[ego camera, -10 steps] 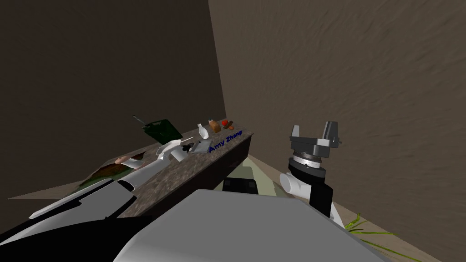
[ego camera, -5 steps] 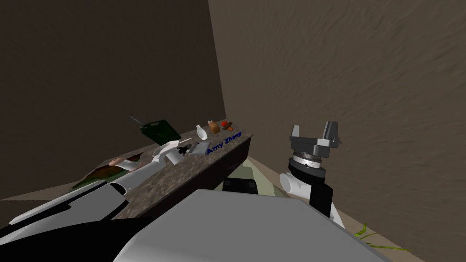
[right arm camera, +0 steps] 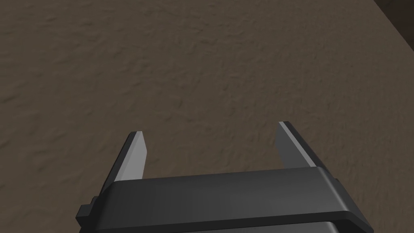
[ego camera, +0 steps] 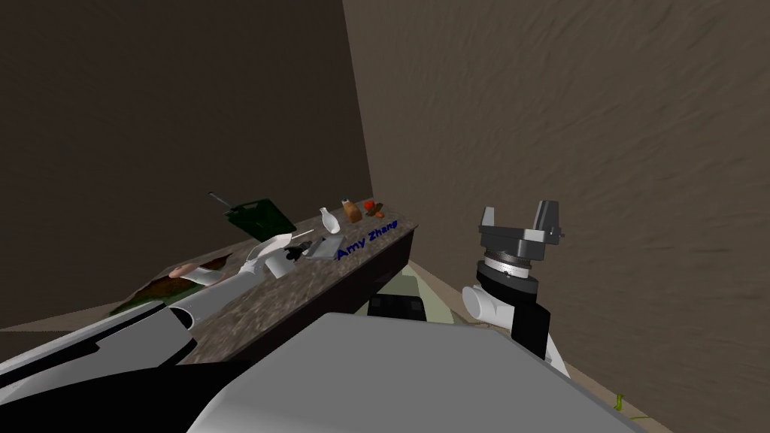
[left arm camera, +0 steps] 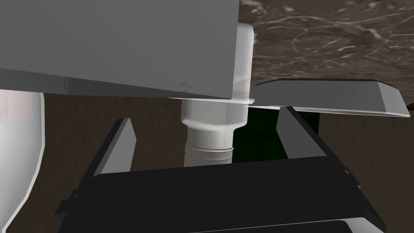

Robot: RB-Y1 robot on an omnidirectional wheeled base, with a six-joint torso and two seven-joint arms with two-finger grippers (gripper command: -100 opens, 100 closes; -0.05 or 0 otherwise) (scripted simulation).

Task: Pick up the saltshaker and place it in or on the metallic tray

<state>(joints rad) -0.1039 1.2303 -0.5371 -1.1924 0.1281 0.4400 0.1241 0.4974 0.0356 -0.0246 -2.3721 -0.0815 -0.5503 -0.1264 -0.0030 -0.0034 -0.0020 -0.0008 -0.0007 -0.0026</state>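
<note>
A white saltshaker (left arm camera: 214, 129) with a narrower neck stands between the fingers of my left gripper (left arm camera: 204, 117). The gripper is open, and both fingers stand clear of the shaker's sides. Just beyond it lies the flat grey tray (left arm camera: 121, 44), whose edge hides part of the shaker. In the head view my left arm reaches along the marbled counter (ego camera: 301, 293), and the left gripper (ego camera: 295, 253) sits beside the grey tray (ego camera: 325, 246). My right gripper (ego camera: 521, 218) is held up by the wall, open, nothing in it.
A white bowl (ego camera: 272, 243) sits by my left wrist. Behind it lies a dark green board (ego camera: 259, 216). A white bottle (ego camera: 326, 219), a brown item (ego camera: 351, 210) and red items (ego camera: 373, 205) stand at the counter's far end. Walls close off the corner.
The whole head view has slid slightly, so I have moved a little. My left arm stays stretched toward the tray, and the right arm holds still.
</note>
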